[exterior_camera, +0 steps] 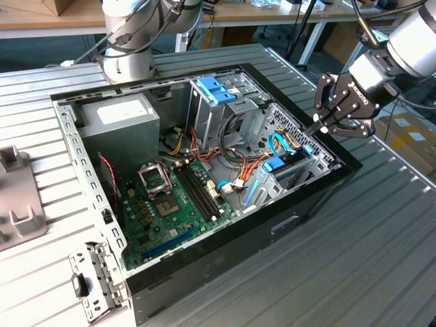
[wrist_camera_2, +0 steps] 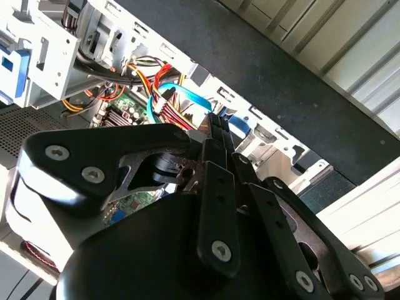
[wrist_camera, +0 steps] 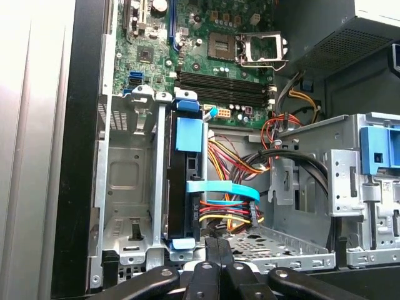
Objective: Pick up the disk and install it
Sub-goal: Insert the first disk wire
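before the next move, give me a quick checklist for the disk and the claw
1. Disk in the drive cage: stands on edge in its slot, ok.
2. Disk fully seated and latched: cannot tell.
3. Claw empty: fingers are shut together with nothing between them, ok.
4. Claw off the disk: its tip is close to the disk's lower blue end; contact cannot tell.
5. Flat blue cable out of the way: it runs across from the disk just past the claw tip, not ok.
6. Claw clear of the case wall: in the exterior view it hangs just above it, ok.
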Controlling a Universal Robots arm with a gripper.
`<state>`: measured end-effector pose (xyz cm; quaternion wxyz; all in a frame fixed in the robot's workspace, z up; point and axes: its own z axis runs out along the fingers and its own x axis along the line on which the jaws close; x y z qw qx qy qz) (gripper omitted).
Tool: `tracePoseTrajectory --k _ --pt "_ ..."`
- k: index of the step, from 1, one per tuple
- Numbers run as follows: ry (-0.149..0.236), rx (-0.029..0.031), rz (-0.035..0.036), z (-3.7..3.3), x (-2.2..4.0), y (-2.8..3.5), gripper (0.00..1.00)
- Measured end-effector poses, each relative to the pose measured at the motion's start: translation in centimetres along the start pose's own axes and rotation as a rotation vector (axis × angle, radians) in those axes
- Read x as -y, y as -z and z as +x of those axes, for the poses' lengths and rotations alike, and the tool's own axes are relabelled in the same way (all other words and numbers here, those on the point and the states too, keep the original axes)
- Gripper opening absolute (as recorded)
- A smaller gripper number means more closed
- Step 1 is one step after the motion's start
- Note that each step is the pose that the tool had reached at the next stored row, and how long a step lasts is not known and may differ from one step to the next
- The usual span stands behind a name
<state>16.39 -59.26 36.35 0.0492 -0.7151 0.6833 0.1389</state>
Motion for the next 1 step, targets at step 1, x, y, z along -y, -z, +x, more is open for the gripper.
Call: tracePoseTrajectory --k 1 --pt "0.0 0.0 0.0 0.0 0.0 0.0 0.11"
